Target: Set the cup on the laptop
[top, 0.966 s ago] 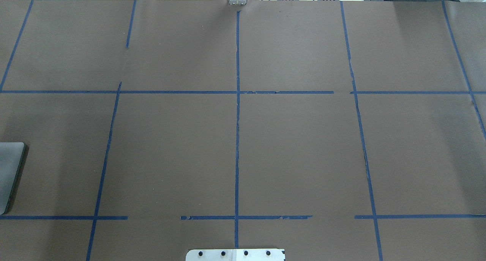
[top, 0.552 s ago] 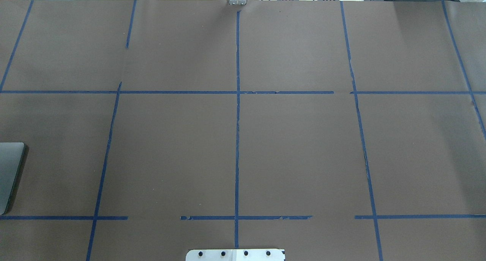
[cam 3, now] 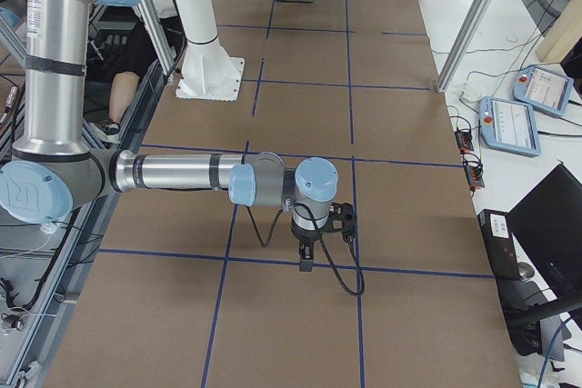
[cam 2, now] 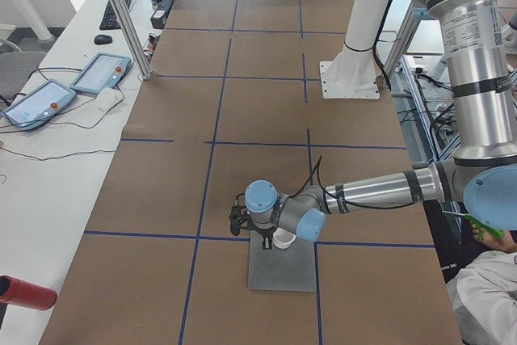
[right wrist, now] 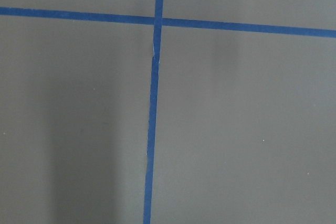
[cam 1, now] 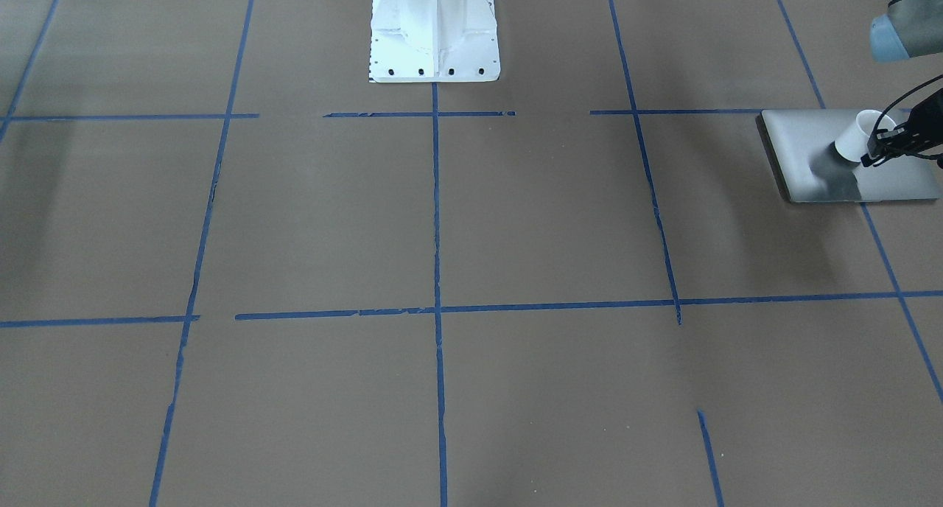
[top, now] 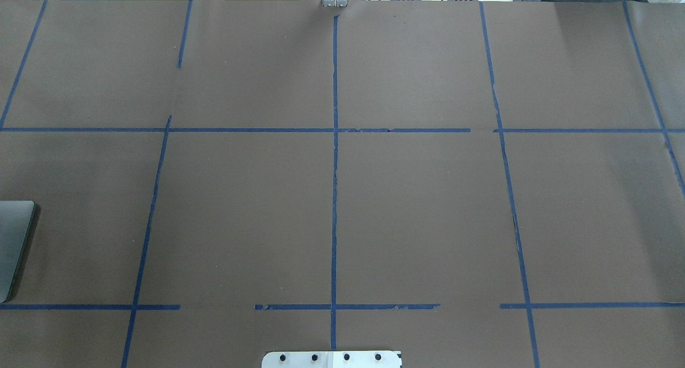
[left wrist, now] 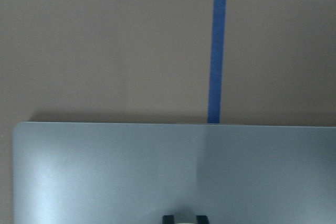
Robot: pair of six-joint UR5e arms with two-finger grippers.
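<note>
left claw: left gripper [cam 1: 880,147] clenched on the cup's rim, as far as i can judge.
cup: white cup [cam 1: 853,140] over the laptop [cam 1: 799,142], at the table's left end; whether it touches the lid is unclear.
right claw: right gripper [cam 3: 305,263] hangs above bare table, well apart, empty; cannot tell whether clenched or released.
risk: letting go before the base sits flat could tip it on the smooth lid; a finger snagging the rim could drag it over.

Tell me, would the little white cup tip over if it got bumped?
Probably, if bumped high: the cup is narrower at its base than its rim. It might slide too, since the laptop lid looks smooth. It looks small, so likely light.
</note>
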